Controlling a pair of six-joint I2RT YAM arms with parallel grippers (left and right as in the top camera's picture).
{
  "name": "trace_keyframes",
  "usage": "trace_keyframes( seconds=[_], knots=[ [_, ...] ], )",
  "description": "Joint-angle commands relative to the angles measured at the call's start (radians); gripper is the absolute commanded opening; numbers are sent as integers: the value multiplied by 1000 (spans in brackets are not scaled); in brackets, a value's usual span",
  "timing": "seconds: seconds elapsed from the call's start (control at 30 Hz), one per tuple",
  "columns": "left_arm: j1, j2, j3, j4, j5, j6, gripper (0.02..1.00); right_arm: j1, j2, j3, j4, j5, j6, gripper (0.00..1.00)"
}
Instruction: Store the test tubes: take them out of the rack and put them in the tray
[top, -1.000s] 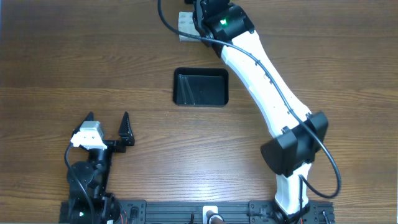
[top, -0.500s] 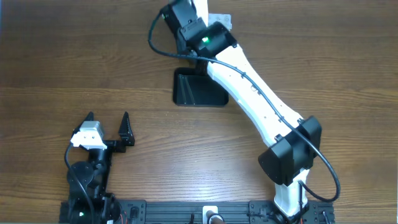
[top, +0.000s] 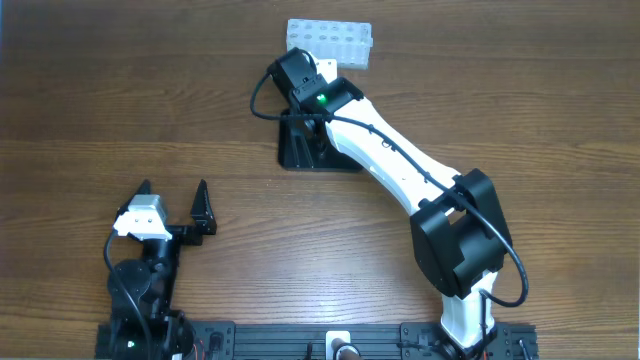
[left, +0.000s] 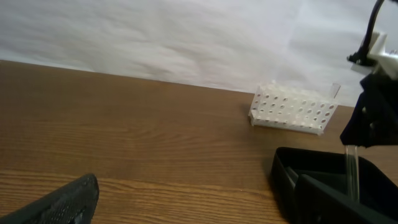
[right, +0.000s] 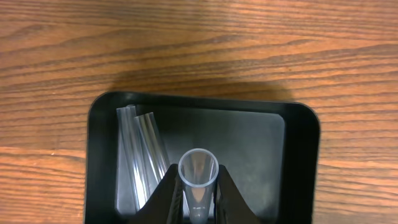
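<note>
My left arm (top: 145, 268): folded back, tucked close over its base. The left gripper (top: 172, 188) aims up the table, level, with my two fingers (top: 202, 190) spread wide apart.

My right arm (top: 400, 170): stretched long on a diagonal from its base, elbow bent sharply just above the base, forearm crossing toward the middle. The right wrist (top: 305, 88) is tipped straight down, green lamp lit. The right gripper (right: 198, 190) points downward, fingers pinched on an upright test tube (right: 198, 167).

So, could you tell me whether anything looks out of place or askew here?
Nothing stands out. The rack stands upright, two tubes lie inside the tray, and the right pincer holds a third tube upright over the tray.
</note>
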Motion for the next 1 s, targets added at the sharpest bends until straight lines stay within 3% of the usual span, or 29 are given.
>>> trace_keyframes(
  seconds=[0.03,0.23,0.5,0.7,0.83,0.9,1.0],
  knots=[
    [-3,-7,-5,-1,13,-7,998,-8,-3,-39,35,-4,34,99],
    [-3,-7,-5,-1,13,-7,1000,-7,21,-50,59,-4,34,183],
    [-3,-7,-5,-1,13,-7,1000,-7,43,-45,77,8,25,441],
    [-3,-7,-5,-1,13,-7,1000,-26,-30,-32,110,131,3,568],
    [-4,-7,-5,-1,13,-7,1000,-63,-95,-32,228,215,-107,698],
    [-3,-7,-5,-2,13,-7,1000,-84,-101,-32,329,247,-196,858],
    [-3,-7,-5,-1,13,-7,1000,-120,-79,-33,483,250,-338,972]
  ],
)
